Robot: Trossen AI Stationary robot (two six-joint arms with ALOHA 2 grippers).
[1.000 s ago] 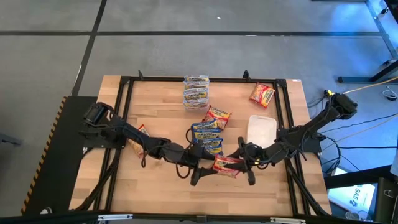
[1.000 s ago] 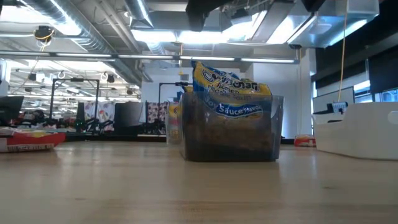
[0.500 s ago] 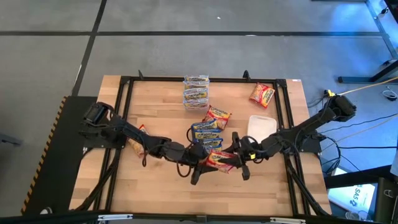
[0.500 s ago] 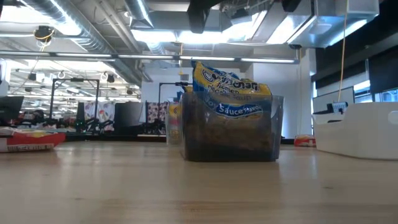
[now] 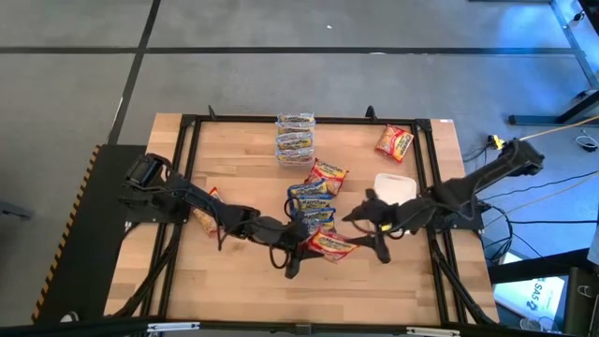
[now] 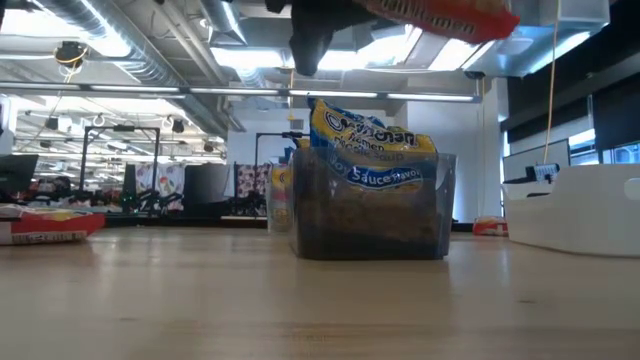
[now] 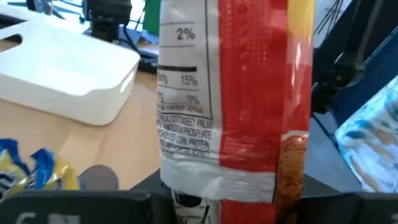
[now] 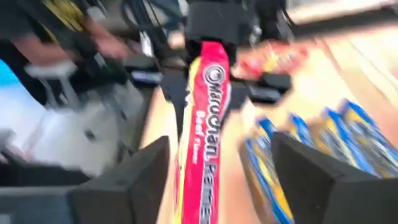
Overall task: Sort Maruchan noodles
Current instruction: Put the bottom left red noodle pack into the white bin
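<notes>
A red Maruchan noodles packet hangs above the table's near middle, and my left gripper is shut on it. My right gripper is open just to its right. In the right wrist view its fingers stand apart on either side of the packet. About four blue packets stand in a clear tub behind, and an orange-red one lies beside them. More packets fill the clear tub at the far middle. My left gripper pinches the red packet by its left end between its two fingers, coming roughly level from the table's left. The packet is lifted clear of the table and sticks out toward the right gripper.
A white tray stands right of centre, behind my right gripper. One red packet lies at the far right, and another packet lies under my left arm. The black frame rail runs around the table top.
My right gripper carried the red packet toward the table's left into my left gripper's fingers. It then opened, let go and drew back a little to the right. My left gripper has shut on the packet, which stays lifted clear.
</notes>
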